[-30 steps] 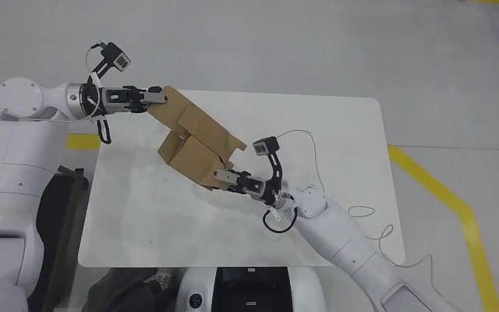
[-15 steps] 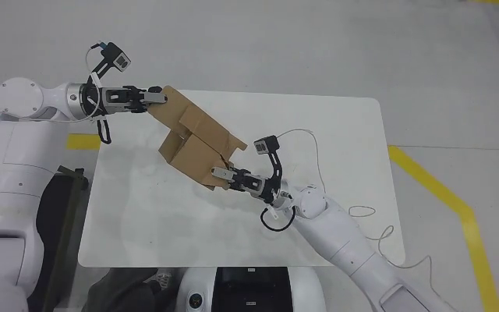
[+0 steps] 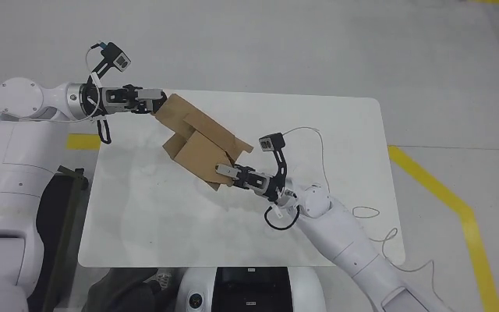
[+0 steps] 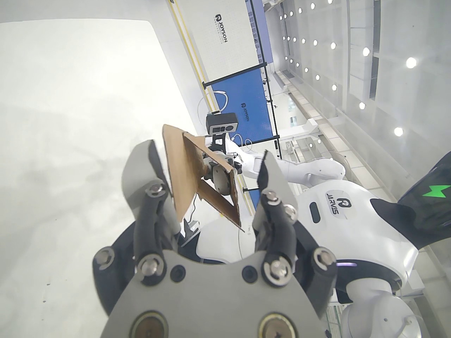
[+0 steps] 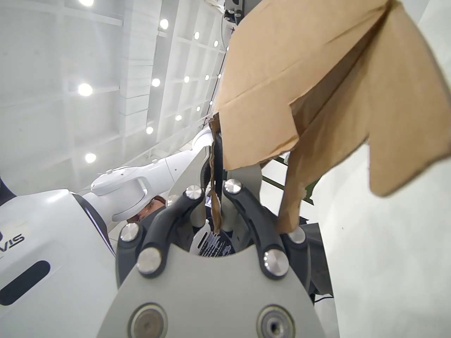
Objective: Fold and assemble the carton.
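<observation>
- Top view: one brown carton (image 3: 199, 140), partly opened, lies slantwise over the left-centre part of the one white table (image 3: 335, 132). I cannot tell from here whether it touches the tabletop.
- Top view: there are two arms, one at each end of the carton. The left gripper (image 3: 158, 103) is at the carton's far upper-left corner. The right gripper (image 3: 224, 173) meets its near lower-right edge.
- Top view: two yellow floor stripes show beside the table, one (image 3: 82, 140) at its left side and one (image 3: 437, 183) off its right side.
- Left wrist view: the left gripper (image 4: 208, 152) is released, with its two fingers (image 4: 149, 177) spread wide.
- Left wrist view: one edge of the carton (image 4: 181, 174) reaches in between the fingers. It lies close against one finger and well apart from the other, so nothing is pinched.
- Left wrist view: the white table (image 4: 70, 89) spreads out to one side. The right arm (image 4: 303, 168) shows beyond the carton's open end.
- Right wrist view: the right gripper (image 5: 218, 191) is clenched on one thin cardboard edge of the carton (image 5: 299, 54). Its two fingers (image 5: 246, 181) are drawn close together, with the board between them.
- Right wrist view: the carton's body rises away from the gripper. Two loose flaps hang from it, one broad (image 5: 398, 124) and one narrow (image 5: 292, 195), and neither is folded shut.
</observation>
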